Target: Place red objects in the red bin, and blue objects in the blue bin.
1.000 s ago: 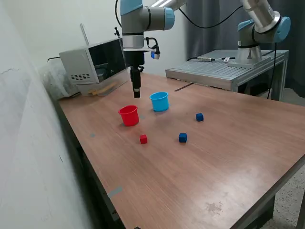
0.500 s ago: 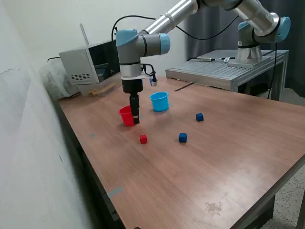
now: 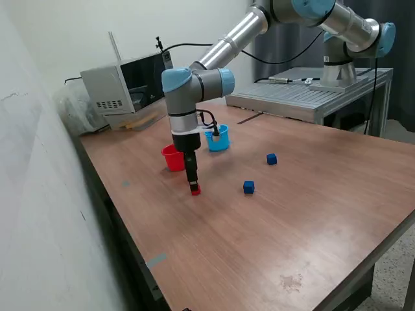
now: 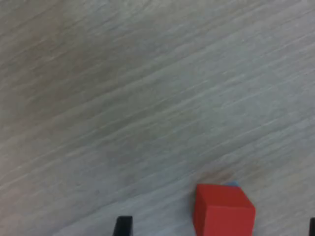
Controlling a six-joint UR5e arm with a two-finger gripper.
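Observation:
One tiny red cube (image 3: 195, 189) lies on the wooden table in front of the red cup (image 3: 171, 158); no second red cube shows. My gripper (image 3: 193, 183) is lowered straight down over that cube, at table height. In the wrist view the cube (image 4: 224, 210) sits between the two dark fingertips (image 4: 123, 226) with gaps on both sides, so the gripper (image 4: 216, 228) is open. The light blue cup (image 3: 220, 138) stands behind the arm. Two dark blue cubes (image 3: 249, 187) (image 3: 271, 159) lie toward the exterior view's right.
A grey box-like appliance (image 3: 123, 87) stands at the table's back, on the exterior view's left. A metal bench (image 3: 305, 96) with a second arm's base (image 3: 350, 45) is behind. A white wall (image 3: 39, 194) runs along the table's left edge.
The arm has moved from above the cups toward the table's front and down. The gripper now sits around the red cube. Cups and cubes have not moved.

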